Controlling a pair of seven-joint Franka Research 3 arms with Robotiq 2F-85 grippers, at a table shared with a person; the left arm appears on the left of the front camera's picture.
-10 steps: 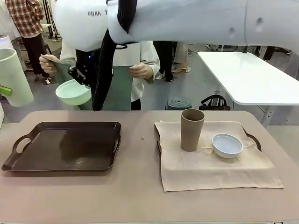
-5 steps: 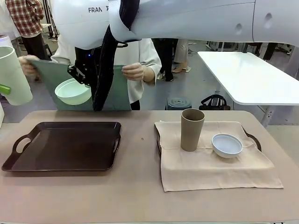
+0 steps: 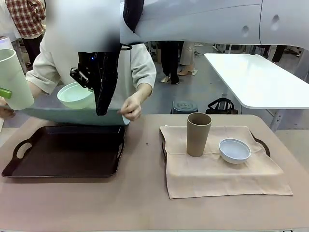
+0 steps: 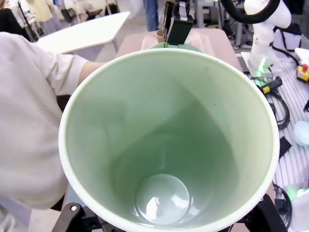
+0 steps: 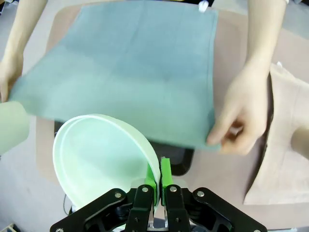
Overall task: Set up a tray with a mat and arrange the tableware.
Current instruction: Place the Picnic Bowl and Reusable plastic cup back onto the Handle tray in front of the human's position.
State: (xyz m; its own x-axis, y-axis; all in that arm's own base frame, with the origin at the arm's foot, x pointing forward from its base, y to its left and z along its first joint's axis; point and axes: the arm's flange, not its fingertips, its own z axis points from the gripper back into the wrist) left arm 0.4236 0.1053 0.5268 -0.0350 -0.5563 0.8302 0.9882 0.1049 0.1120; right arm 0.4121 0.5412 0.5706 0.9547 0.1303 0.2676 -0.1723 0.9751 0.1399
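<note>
A dark brown tray (image 3: 63,151) lies at the table's left. Just above its far edge a person holds a teal mat (image 3: 72,116) (image 5: 130,67) by both ends, one hand (image 3: 130,108) (image 5: 239,116) pinching a corner. My right gripper (image 5: 157,177) (image 3: 85,77), reaching across from the right, is shut on the rim of the mint green bowl (image 3: 75,95) (image 5: 104,157), held in the air above the tray and mat. At the far left my left gripper (image 3: 5,93) is shut on the mint green tumbler (image 3: 13,79) (image 4: 169,140), held upright in the air.
On the right a beige mat (image 3: 217,169) covers a second tray, whose handle (image 3: 262,144) shows. A tan-brown tumbler (image 3: 198,134) and a pale blue-white bowl (image 3: 234,150) stand on it. A white table (image 3: 256,77) is beyond, at the right.
The person has lowered the teal mat from chest height to just over the tray's far edge. Both grippers have stayed where they were with their loads.
</note>
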